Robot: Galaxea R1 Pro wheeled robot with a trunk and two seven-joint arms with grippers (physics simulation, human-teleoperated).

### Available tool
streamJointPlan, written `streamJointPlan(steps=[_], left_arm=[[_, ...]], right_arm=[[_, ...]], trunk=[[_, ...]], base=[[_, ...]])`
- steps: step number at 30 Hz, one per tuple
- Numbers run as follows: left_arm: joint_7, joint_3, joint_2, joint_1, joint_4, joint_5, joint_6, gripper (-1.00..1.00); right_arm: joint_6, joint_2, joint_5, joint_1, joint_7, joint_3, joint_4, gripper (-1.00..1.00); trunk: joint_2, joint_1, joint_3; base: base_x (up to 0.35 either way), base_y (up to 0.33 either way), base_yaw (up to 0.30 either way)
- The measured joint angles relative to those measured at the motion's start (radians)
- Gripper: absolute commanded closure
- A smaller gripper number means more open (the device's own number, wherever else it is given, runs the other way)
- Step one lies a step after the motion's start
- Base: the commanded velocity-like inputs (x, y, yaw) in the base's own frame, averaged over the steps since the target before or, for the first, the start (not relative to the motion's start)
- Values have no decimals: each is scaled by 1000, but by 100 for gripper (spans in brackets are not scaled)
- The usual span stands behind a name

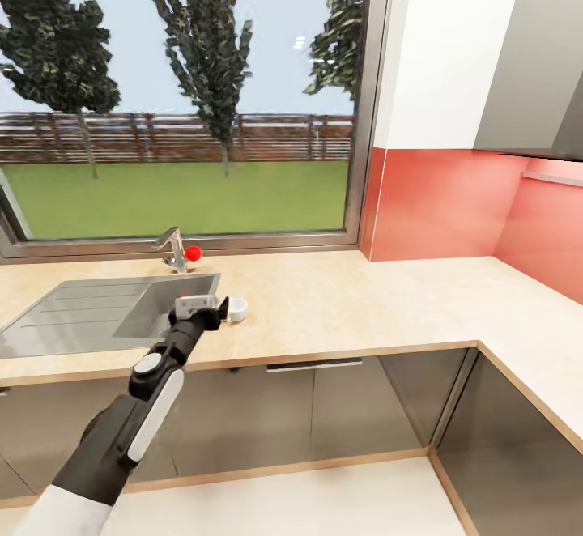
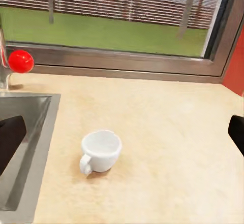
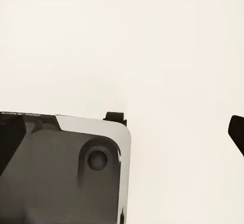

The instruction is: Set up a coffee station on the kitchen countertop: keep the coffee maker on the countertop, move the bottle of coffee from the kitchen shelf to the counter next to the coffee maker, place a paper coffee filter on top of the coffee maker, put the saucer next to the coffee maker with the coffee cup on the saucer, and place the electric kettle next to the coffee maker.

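Small white coffee cup (image 1: 236, 308) (image 2: 100, 151) with single loop handle, upright, mouth open upward, interior looks empty. Standing directly on pale wood-grain counter (image 1: 364, 301) (image 2: 168, 148), just beside right edge of steel sink, near counter's front edge, well apart from window sill. Handle turned away from window, toward sink side in left wrist view.

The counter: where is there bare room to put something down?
The broad stretch of counter from the cup to the red-walled corner is free, as is the strip under the window. It is crowded only near the sink, where the tap, cup and left gripper cluster.
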Motion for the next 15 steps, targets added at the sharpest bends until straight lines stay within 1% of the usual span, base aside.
streamJointPlan(steps=[2, 3, 6, 7, 9, 10, 12, 13, 15], left_arm=[[-5, 22, 1, -71, 3, 2, 129, -100], [-7, 28, 1, -88, 4, 3, 161, -100], [-10, 49, 3, -172, 12, 4, 323, -100], [-11, 50, 3, -184, 14, 4, 348, -100], [-12, 53, 5, -223, 24, 4, 437, -100], [-12, 54, 5, -230, 27, 4, 459, -100], [-13, 54, 5, -248, 39, 4, 531, -100], [-14, 54, 5, -251, 41, 4, 548, -100], [-16, 51, 4, -258, 54, 5, 617, -100]], right_arm=[[1, 0, 1, 0, 0, 0, 1, -100], [1, 0, 1, 0, 0, 0, 2, -100], [2, 0, 2, 0, 1, 1, 4, -100], [2, 0, 2, 0, 1, 1, 4, -100], [2, 0, 3, 0, 1, 1, 5, -100], [2, -1, 3, 0, 1, 1, 6, -100], [2, -1, 3, 0, 1, 0, 7, -100], [2, -1, 3, 0, 1, 0, 8, -100], [3, -1, 4, 0, 2, 1, 9, -100]], trunk=[[0, 0, 0], [0, 0, 0], [0, 0, 0], [0, 0, 0], [0, 0, 0], [0, 0, 0], [0, 0, 0], [0, 0, 0], [0, 0, 0]], base=[[0, 0, 0], [0, 0, 0], [0, 0, 0], [0, 0, 0], [0, 0, 0], [0, 0, 0], [0, 0, 0], [0, 0, 0], [0, 0, 0]])
